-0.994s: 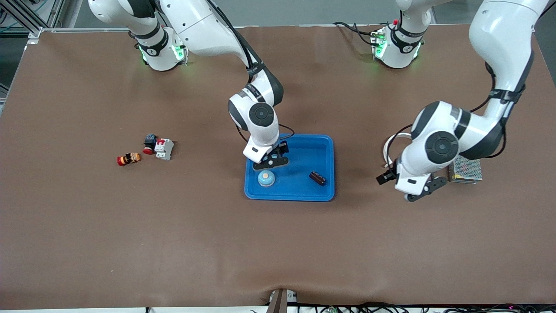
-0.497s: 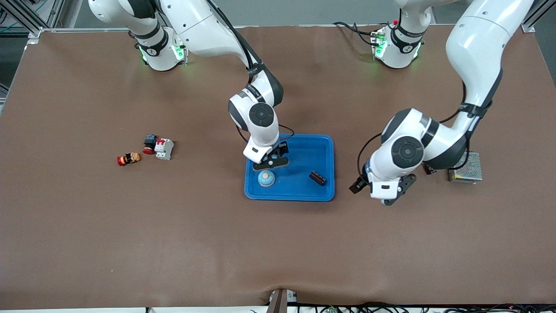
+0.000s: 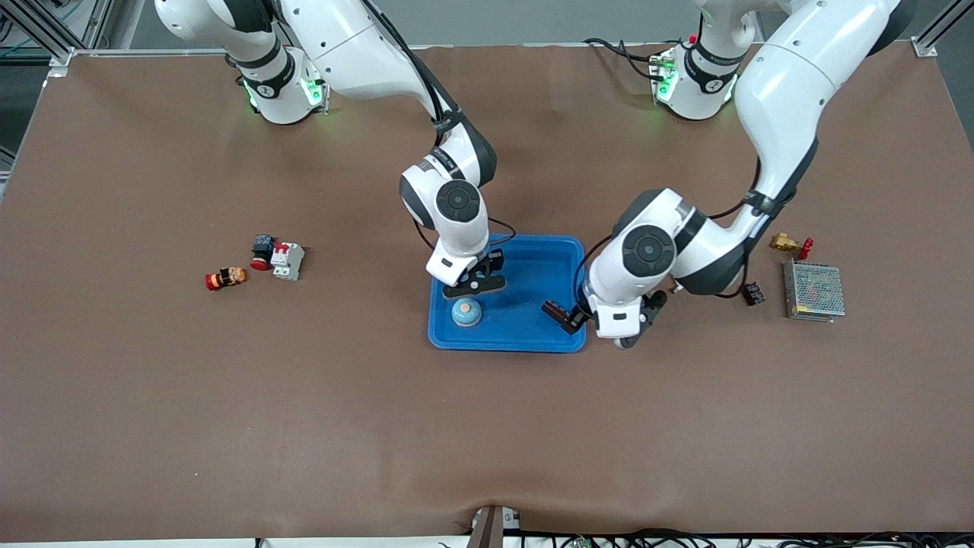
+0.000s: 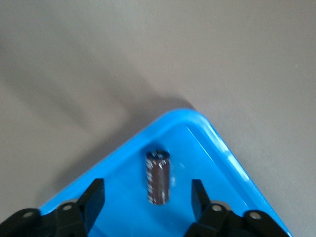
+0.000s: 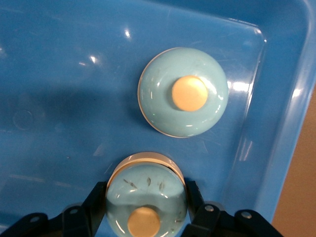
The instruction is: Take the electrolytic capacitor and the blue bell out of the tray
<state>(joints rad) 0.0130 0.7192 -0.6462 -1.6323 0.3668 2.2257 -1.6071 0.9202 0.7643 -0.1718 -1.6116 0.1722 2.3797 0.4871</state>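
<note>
- Right arm's end of desk (image 3: 152, 396): small loose parts, red-capped piece (image 3: 225, 278) and white breaker (image 3: 288, 260), well apart from tray; not part of job.
- Right gripper (image 5: 145, 190): down inside tray (image 5: 276, 128), fingers (image 5: 98, 197) pressed on both sides of blue bell (image 5: 145, 197); clamped, or v. nearly so.
- Other bell (image 3: 466, 312): free on tray floor, just beside held one, nearer front cam.
- Step for this arm, by judgement: confirm firm grip low on dome (rounded, likely to slip), lift straight up, clear rim before moving sideways, avoid knocking other bell.
- Electrolytic capacitor (image 4: 158, 177): lying in tray corner nearer front cam, toward left arm's end.
- Left gripper (image 4: 146, 185): over that corner, fingers apart, straddling capacitor w/o touching; holding nothing.
- Step for this arm: drop lower, centre on cylinder, close across its width, mind rim close by.
- Left arm's end of desk: mesh-topped metal box (image 3: 814, 291), brass fitting (image 3: 787, 243).
</note>
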